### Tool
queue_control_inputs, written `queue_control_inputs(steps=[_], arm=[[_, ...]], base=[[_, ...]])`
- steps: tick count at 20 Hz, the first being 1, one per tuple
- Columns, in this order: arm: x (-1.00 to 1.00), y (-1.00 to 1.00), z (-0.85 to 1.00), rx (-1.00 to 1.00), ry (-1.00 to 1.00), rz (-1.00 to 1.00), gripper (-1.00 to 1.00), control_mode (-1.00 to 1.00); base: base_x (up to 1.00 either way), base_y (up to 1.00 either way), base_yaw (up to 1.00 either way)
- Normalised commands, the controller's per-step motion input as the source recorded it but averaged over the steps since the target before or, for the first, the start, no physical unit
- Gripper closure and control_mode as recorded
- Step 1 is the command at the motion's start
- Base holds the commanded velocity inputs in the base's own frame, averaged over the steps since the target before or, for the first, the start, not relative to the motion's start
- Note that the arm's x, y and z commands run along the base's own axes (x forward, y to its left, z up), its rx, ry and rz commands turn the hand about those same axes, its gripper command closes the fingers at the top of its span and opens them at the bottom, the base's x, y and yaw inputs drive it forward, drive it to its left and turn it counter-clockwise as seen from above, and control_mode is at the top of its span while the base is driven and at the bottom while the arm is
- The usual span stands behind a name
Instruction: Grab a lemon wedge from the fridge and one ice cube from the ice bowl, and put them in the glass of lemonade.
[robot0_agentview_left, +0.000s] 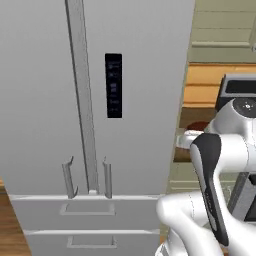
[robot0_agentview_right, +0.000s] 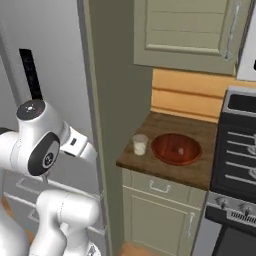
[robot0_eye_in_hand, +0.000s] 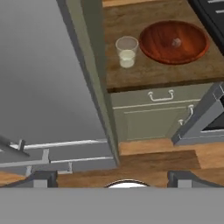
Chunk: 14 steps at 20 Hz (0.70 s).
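My fridge (robot0_agentview_left: 50, 100) doors are closed, hiding whatever is inside, and its top and left side run past the frame edges. A tiny speck in the ice bowl (robot0_eye_in_hand: 174, 42) is too small to identify.

White arm (robot0_agentview_left: 220, 170) folded at the elbow, wrist raised. Gripper (robot0_eye_in_hand: 111, 178) pointing downward, jaws spread wide, dark fingertips (robot0_eye_in_hand: 41, 178) far apart, nothing between.

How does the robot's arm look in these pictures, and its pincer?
The arm is glossy white with rounded, tube-like links. A dark grey band runs along one link, and a round dark cap with a small mark covers a joint. No loose cables show. The pincer has two small, blocky dark grey fingertips.
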Motion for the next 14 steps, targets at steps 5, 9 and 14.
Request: queue_control_inputs(steps=[5, 9, 14], arm=[[0.00, 0.00, 0.00, 0.00, 0.00, 0.00, -1.00, 1.00], [0.00, 0.00, 0.00, 0.00, 0.00, 0.00, -1.00, 1.00], [0.00, 0.00, 0.00, 0.00, 0.00, 0.00, -1.00, 1.00]], base=[[-0.17, 1.00, 0.01], [-0.17, 0.84, 0.28], [0.09, 0.54, -0.04]])
